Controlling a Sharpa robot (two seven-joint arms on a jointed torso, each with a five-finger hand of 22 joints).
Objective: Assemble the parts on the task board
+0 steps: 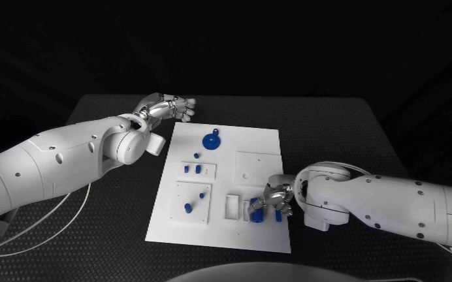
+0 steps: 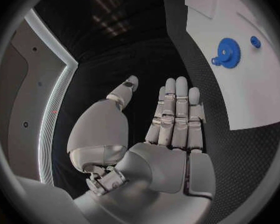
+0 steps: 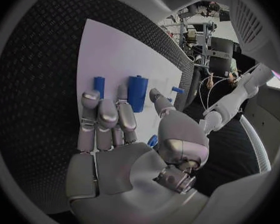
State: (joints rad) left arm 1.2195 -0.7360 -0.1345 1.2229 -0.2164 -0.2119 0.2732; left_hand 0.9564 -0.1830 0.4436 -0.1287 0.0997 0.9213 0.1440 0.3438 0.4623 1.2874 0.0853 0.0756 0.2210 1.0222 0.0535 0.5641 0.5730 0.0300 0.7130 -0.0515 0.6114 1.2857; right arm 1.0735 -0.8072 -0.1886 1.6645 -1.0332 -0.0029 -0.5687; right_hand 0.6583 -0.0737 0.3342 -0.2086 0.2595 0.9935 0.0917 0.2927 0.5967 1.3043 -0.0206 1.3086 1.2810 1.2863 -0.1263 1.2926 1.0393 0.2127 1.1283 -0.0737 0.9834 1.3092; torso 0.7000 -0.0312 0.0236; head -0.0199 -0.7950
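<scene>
Over near edge of board (image 1: 259, 155), right hand (image 1: 273, 198) spread, empty, above blue pegs (image 3: 137, 90); left hand (image 1: 168, 108) flat, empty. Next: pinch one peg.

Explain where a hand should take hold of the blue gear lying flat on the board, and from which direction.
The blue gear lies flat near the far end of the task board, so probably come from above and pinch across its toothed rim. The small gear beside its edge is a separate part.

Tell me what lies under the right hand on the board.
Under the right hand, blue parts lie on the task board near its front edge. The fingers cover part of them, so contact cannot be judged.
</scene>
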